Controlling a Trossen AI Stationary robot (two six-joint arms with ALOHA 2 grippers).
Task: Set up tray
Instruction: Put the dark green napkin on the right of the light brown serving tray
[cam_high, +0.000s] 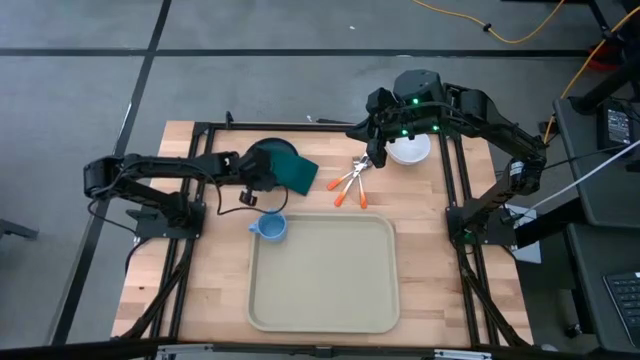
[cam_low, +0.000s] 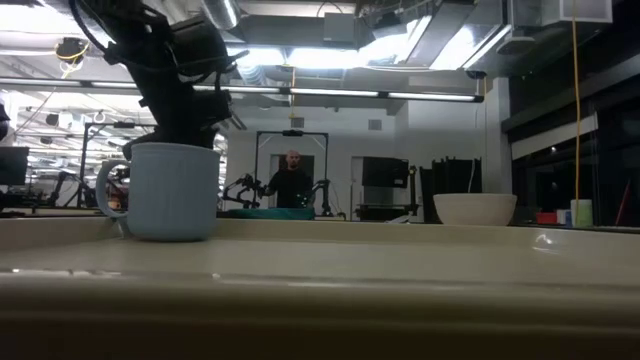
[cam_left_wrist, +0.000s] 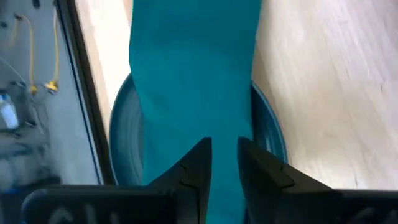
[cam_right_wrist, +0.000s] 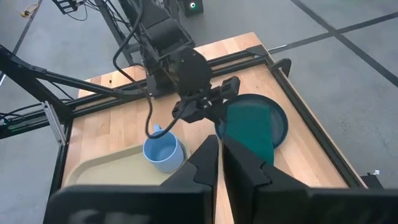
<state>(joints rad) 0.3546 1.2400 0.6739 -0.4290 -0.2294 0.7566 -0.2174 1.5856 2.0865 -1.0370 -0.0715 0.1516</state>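
Tray (cam_high: 322, 272): beige, rimmed, at the near middle of the table, the mug on it. Wood shows on both sides; the black frame rails run close along left and right, so sideways room is limited.

Mug (cam_high: 270, 228): pale blue, standing on the tray, inside its far-left corner. Risk: an arm sweeping low could tip it.

Left gripper (cam_left_wrist: 224, 163): fingers narrowly apart, low over the teal napkin (cam_high: 296, 168) lying across the dark round plate (cam_high: 266, 153). Risk: pinching the cloth may drag the plate with it, and the plate sits near the far-left frame rail.

Cutlery (cam_high: 350, 182): orange-tipped pieces, loosely heaped far of the tray. Risk: scattering if nudged.

Right gripper (cam_right_wrist: 219, 154): fingers almost together, holding nothing, raised above the cutlery beside the white bowl (cam_high: 408, 148).
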